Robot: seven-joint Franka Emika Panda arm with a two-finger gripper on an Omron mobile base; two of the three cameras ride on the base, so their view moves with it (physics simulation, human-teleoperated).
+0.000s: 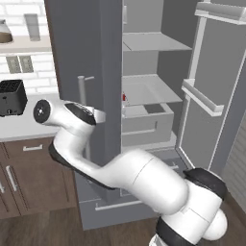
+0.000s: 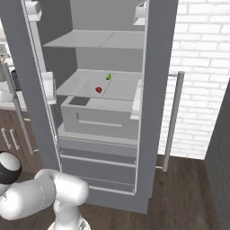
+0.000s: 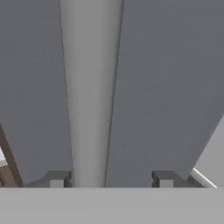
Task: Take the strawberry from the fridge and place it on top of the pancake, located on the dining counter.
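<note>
While the left base view looks over the white arm [image 1: 139, 178], the fridge [image 1: 91, 72] stands with both doors swung open, its left door edge-on just behind the arm's wrist. The bar handle [image 1: 81, 96] of that door rises at 12 o'clock from the wrist, and the hand itself is hidden behind the arm's last joint there. A speck of red, the strawberry [image 1: 124, 97], peeps past the door's edge on the middle shelf [image 1: 149, 89], above a pale grey drawer box [image 1: 146, 122]. At 9 o'clock a black toaster [image 1: 12, 97] sits on the kitchen counter [image 1: 24, 126] over brown cabinets [image 1: 29, 178].

From the right base view the fridge interior is plain: the strawberry [image 2: 99, 90] lies on the middle shelf [image 2: 121, 87], with a small green piece [image 2: 108, 77] apart from it towards 1 o'clock. The drawer box [image 2: 99, 117] sits under the shelf, and the right door's long handle [image 2: 173, 121] stands before a white brick wall [image 2: 202, 67].

In the hand view, the hand [image 3: 108, 179] shows its two dark fingertips [image 3: 56, 178] at 6 o'clock, standing wide apart. The pale handle [image 3: 89, 92] runs up from between them against the grey door face [image 3: 166, 87], nearer the left tip, and neither tip visibly presses on it.
</note>
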